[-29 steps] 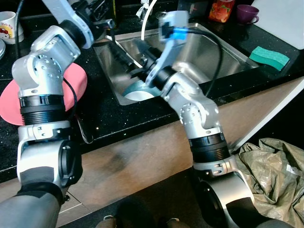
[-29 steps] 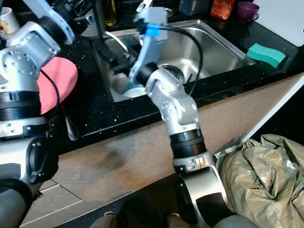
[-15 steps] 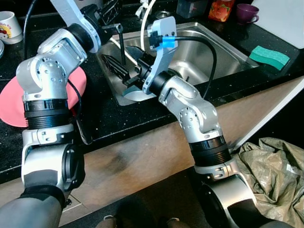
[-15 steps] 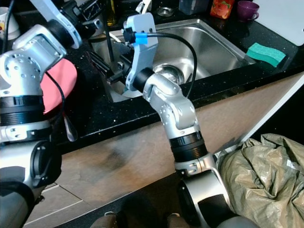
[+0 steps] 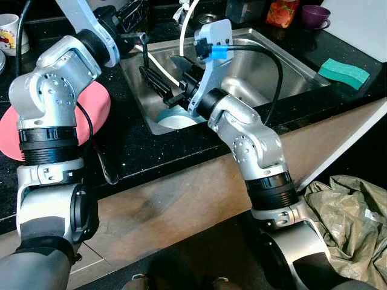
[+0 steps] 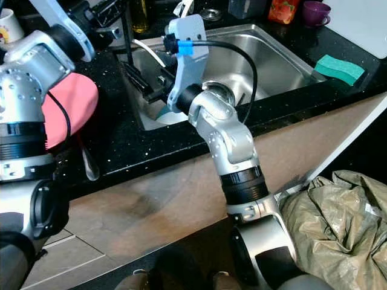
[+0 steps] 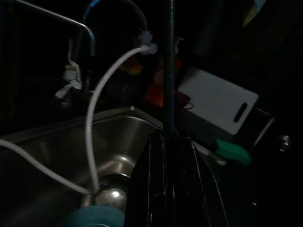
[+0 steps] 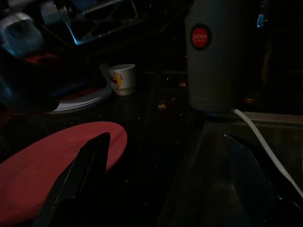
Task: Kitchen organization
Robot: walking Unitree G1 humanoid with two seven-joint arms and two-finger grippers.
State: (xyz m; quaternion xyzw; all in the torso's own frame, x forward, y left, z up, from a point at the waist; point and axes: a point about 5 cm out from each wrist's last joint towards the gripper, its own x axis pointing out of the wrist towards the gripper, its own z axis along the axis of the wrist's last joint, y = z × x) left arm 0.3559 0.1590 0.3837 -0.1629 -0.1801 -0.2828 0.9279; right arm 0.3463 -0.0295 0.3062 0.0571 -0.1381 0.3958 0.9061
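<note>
My left gripper [image 5: 142,37] hangs over the sink's left rim, shut on a thin dark utensil rod [image 5: 145,55] that stands upright; the left wrist view shows the rod [image 7: 169,71] running out from the closed fingers [image 7: 156,179]. Below it, my right gripper [image 5: 157,65] is held above the steel sink [image 5: 290,66] with its fingers [image 8: 80,175] spread open and nothing between them. The rod's lower end comes down close to one right finger; touching or not is unclear. A teal bowl [image 5: 175,118] lies on the sink floor under the right wrist.
A pink plate [image 5: 100,109] and a spoon [image 5: 106,167] lie on the black counter at left, with a white mug [image 5: 12,33] behind. A green sponge [image 5: 343,71], purple cup [image 5: 314,17] and white board [image 5: 360,27] sit at right. A crumpled bag [image 5: 351,211] lies on the floor.
My right gripper has stayed about where it was. The left gripper with its rod has shifted slightly over the sink's left edge.
</note>
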